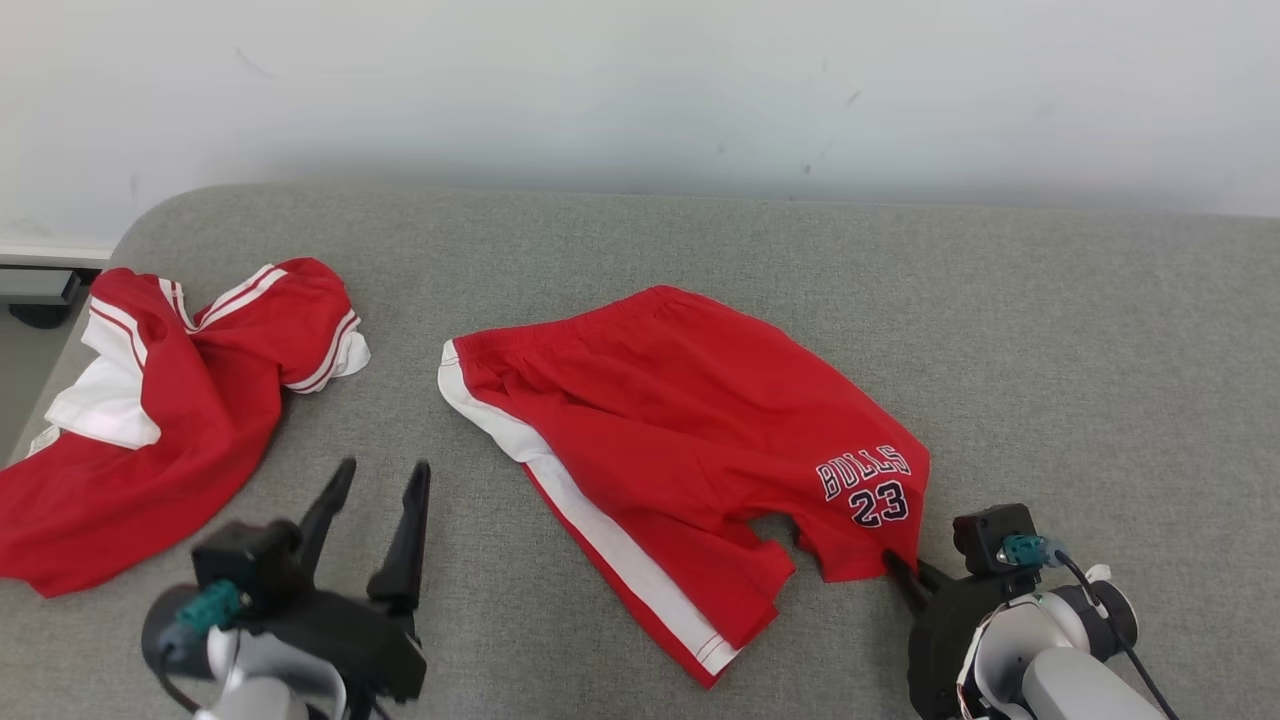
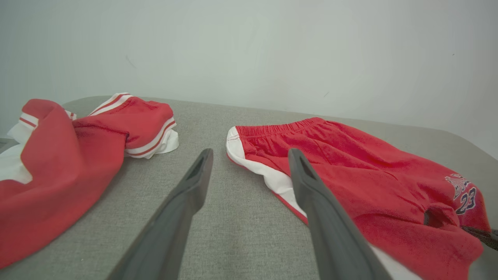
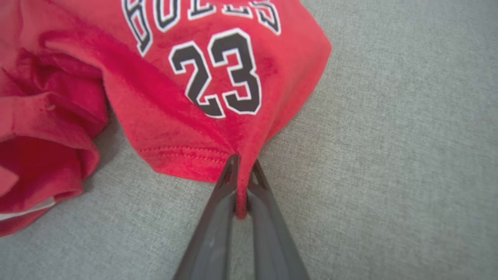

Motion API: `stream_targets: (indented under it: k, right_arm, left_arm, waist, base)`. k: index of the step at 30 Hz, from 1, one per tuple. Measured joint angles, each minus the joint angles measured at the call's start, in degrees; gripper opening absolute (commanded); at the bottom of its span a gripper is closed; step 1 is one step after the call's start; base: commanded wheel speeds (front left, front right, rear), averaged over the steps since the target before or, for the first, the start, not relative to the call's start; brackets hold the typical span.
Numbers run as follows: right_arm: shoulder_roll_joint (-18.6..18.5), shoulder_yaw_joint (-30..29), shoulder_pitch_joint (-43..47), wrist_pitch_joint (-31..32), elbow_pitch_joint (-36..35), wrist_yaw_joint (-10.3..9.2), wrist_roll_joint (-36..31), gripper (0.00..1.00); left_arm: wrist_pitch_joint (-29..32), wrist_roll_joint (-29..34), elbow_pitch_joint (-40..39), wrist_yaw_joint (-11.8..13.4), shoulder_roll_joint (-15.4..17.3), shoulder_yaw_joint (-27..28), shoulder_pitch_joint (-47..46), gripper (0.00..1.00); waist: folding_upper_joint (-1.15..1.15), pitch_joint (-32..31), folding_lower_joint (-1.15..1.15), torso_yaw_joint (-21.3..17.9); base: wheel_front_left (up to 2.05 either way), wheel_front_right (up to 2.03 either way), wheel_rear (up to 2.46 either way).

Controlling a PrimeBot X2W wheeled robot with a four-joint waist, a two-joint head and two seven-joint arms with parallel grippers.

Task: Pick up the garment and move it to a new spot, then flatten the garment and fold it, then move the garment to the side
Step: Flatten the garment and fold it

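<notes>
My right jaws are clenched on the red shorts [image 1: 690, 400], pinching a small fold of cloth at the corner of the leg hem [image 3: 183, 155], just below the number print [image 3: 218, 74]. In the right wrist view the red fabric is squeezed between the two tips and bunches toward them. I judge the corner is the chosen hold because a pull from there should drag or lift the whole piece without balling it up. That suits the first step, carrying the garment to a new spot.

The shorts lie near the middle of the grey padded surface [image 1: 1050, 350], a mattress or a covered tabletop, I cannot tell which. The waistband [image 1: 570, 325] is on the far side and the white side stripe [image 1: 575, 495] runs down the left edge. The legs are rumpled where they meet, so flattening and folding are not yet done.

My left jaws are released and spread wide, holding nothing, poised above bare surface between the shorts and a red-and-white jersey [image 1: 180, 420] heaped at the left. I think they wait there to take a second corner.

Nothing sits in a container; both garments rest directly on the surface, well apart.
</notes>
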Motion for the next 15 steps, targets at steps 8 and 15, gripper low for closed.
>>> stream_targets:
  k: [8, 15]
  right_arm:
    - [-1.93, -1.02, -5.25, 0.98, 2.87, 1.0, 0.01, 0.0]
    - [-10.36, -3.9, -19.13, 1.77, 5.42, 1.86, -1.7, 0.0]
  left_arm:
    - [0.16, 1.64, -0.88, 0.45, -0.46, 0.53, 2.64, 1.0]
    - [0.25, 2.09, -2.71, 0.47, -3.52, -0.2, 2.53, 1.0]
  waist:
    - [0.0, -0.09, 0.0, 0.11]
    - [0.0, 0.54, 0.0, 1.88]
  base:
    - [0.0, 0.0, 0.0]
    - [0.0, 0.0, 0.0]
